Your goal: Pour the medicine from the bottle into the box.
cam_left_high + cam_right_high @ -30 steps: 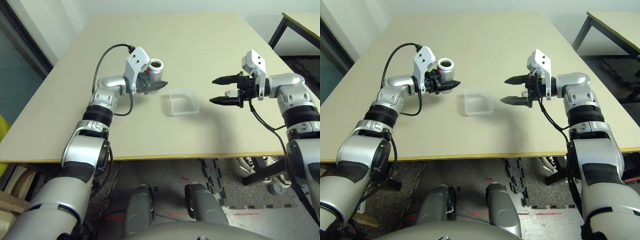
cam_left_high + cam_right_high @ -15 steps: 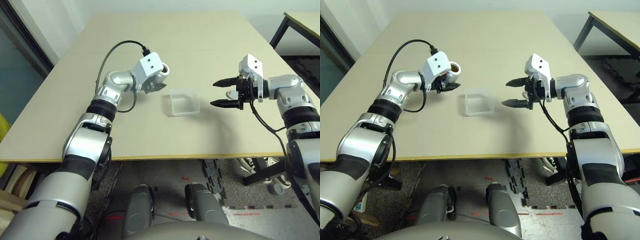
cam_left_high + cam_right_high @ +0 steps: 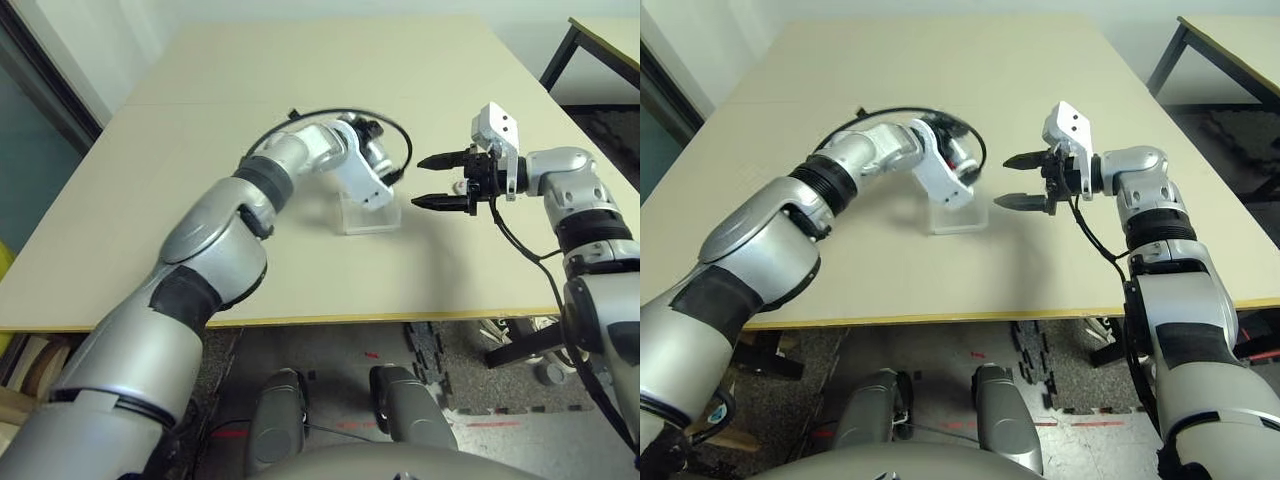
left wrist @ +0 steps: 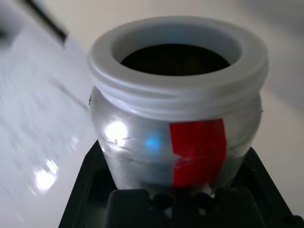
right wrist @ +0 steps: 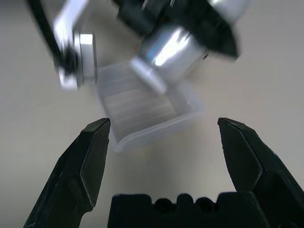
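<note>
Table (image 3: 200, 150): beige top, wide, bare apart from the items below.

Left arm (image 3: 230, 230): silver, reaching across from the near left to the table's middle, wrist turned over above the box; a black cable loops over the wrist.

Right arm (image 3: 575, 200): silver, coming in from the right, forearm level, white camera block on the wrist.

Right gripper (image 3: 432, 181): just right of the box, above the table, pointing left at it. Its two black fingers (image 5: 90, 156) are spread wide with nothing between them. In the right wrist view the box and the tilted bottle lie beyond the gap.

Left gripper (image 4: 175, 190): over the far side of the box, its black fingers pinching the bottle's body from both sides.

Box (image 3: 370, 215): clear, shallow, square, flat on the table at centre, partly under the left wrist. Contents cannot be made out.

Bottle (image 4: 175, 123): silver-grey with a red label patch, cap off, white threaded neck open. In the right wrist view (image 5: 166, 52) it is tipped with the mouth down over the box's far edge. Interior dark.

Medicine: cannot tell where it is.
</note>
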Robot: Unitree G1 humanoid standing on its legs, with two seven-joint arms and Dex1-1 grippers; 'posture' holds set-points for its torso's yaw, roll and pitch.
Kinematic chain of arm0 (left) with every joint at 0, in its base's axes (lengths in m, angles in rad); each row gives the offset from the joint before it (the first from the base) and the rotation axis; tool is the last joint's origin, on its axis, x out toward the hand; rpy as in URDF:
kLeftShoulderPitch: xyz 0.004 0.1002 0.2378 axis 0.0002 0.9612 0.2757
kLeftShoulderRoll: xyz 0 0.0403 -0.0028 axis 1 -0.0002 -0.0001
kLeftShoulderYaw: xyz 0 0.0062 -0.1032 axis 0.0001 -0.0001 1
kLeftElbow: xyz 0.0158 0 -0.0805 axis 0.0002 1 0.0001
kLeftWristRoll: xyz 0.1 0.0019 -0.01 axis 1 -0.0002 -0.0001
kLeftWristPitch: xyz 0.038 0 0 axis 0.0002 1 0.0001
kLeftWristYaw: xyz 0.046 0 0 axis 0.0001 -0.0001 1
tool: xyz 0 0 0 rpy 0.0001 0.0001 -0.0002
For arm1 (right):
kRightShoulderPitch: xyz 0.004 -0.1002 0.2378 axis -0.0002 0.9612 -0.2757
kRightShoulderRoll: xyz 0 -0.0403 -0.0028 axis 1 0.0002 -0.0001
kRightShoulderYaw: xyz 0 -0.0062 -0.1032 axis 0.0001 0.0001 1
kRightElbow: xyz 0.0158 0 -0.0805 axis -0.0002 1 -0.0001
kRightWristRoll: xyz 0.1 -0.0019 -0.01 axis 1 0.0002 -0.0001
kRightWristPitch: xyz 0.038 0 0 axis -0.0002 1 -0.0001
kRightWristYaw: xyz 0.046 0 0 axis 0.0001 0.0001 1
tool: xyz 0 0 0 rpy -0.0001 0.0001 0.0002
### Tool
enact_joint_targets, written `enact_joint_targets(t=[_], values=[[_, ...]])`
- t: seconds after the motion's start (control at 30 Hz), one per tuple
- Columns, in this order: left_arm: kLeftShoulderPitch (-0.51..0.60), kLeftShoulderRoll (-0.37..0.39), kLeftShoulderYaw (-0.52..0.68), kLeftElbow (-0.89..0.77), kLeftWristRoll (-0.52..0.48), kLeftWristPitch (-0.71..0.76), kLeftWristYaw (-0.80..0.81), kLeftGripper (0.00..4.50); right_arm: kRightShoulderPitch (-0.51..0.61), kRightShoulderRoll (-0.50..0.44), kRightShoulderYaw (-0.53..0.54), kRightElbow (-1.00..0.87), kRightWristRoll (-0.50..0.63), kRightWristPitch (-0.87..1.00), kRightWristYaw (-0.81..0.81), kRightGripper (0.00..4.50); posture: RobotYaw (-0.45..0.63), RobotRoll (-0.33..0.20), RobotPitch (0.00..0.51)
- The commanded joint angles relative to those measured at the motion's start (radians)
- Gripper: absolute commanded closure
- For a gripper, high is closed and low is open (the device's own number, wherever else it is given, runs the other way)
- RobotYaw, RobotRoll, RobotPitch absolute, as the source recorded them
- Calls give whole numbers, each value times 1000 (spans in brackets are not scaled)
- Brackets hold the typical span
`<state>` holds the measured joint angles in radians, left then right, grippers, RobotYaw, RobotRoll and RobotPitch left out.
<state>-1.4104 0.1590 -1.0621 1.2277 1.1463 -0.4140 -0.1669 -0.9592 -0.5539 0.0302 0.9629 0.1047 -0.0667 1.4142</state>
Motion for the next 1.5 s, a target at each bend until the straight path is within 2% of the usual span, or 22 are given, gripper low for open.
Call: enact_joint_targets(t=[0.03, 0.3, 0.47, 0.53, 0.67, 0.73, 0.87, 0.93, 1.17, 1.37, 1.5], values=[[-59, -12, -42, 53, 57, 8, 35, 1768, 13, 6, -11, -26, 19, 18, -2, 0, -221, 0, 71], [-88, -20, -63, 110, 93, 44, 34, 1768, 29, 5, -16, -43, 36, 34, -5, 0, -215, 0, 72], [-84, -27, 16, 119, 10, 12, -24, 1768, 26, 6, -12, -38, 38, 36, -7, 0, -207, 0, 77], [-61, -22, 105, 126, -85, -3, -111, 1768, 25, 6, -12, -40, 39, 39, -6, 0, -207, 0, 77], [-19, -11, 367, 120, -355, 34, -355, 1768, 25, 5, -16, -40, 45, 46, -8, 0, -205, 0, 75], [-10, 3, 452, 109, -435, 68, -415, 1768, 27, 3, -16, -36, 46, 44, -6, 0, -196, 0, 72], [21, 3, 705, 91, -691, 251, -597, 1768, 28, 2, -15, -33, 47, 43, -3, 0, -187, 0, 68], [41, 15, 801, 66, -783, 315, -624, 1768, 29, 2, -15, -33, 47, 42, 0, 0, -178, 0, 67], [136, 56, 1041, -56, -1019, 540, -596, 1768, 18, 7, -7, -8, 37, 28, 5, 0, -158, 0, 66], [281, 85, 1126, -225, -1112, 668, -515, 1768, 3, 14, 0, 7, 27, 17, 8, 0, -153, 0, 63], [404, 95, 1150, -371, -1150, 684, -474, 1768, 3, 14, 2, 5, 25, 15, 12, 0, -153, 0, 62]])
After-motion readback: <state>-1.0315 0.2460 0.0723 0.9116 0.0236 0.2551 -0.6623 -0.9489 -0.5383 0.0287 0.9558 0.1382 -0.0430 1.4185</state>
